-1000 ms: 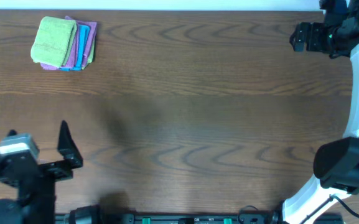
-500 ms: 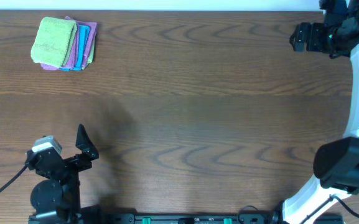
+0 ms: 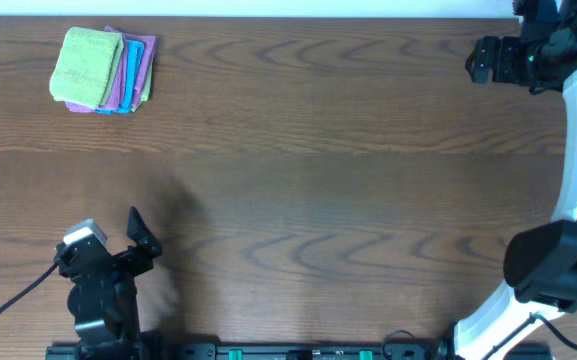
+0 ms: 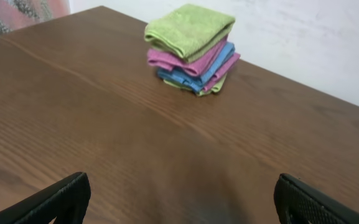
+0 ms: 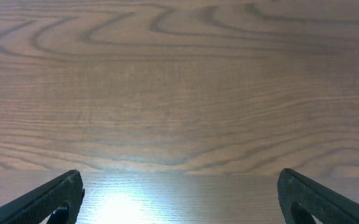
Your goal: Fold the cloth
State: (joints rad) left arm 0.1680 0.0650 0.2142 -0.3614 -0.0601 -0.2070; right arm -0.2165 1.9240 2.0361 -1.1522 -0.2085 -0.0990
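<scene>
The lime-green cloth [image 3: 88, 64] lies folded on top of a small stack at the table's far left corner. It also shows in the left wrist view [image 4: 188, 27], far ahead of the fingers. My left gripper [image 3: 142, 240] is open and empty near the front left edge, well away from the stack; in its wrist view [image 4: 179, 194] only bare wood lies between the jaws. My right gripper [image 3: 479, 60] is open and empty at the far right, over bare wood [image 5: 179, 194]. No white tag shows.
Under the green cloth lie a purple cloth [image 3: 141, 62] [image 4: 195, 62] and a turquoise cloth [image 3: 128, 80] [image 4: 201, 78], both folded. The brown wooden table [image 3: 318, 170] ends at a white wall behind the stack. The right arm's base [image 3: 553, 265] stands at the front right.
My left arm has swung right and drawn back toward the front edge, its gripper now pointing toward the stack. The cloths and the right arm have not moved.
</scene>
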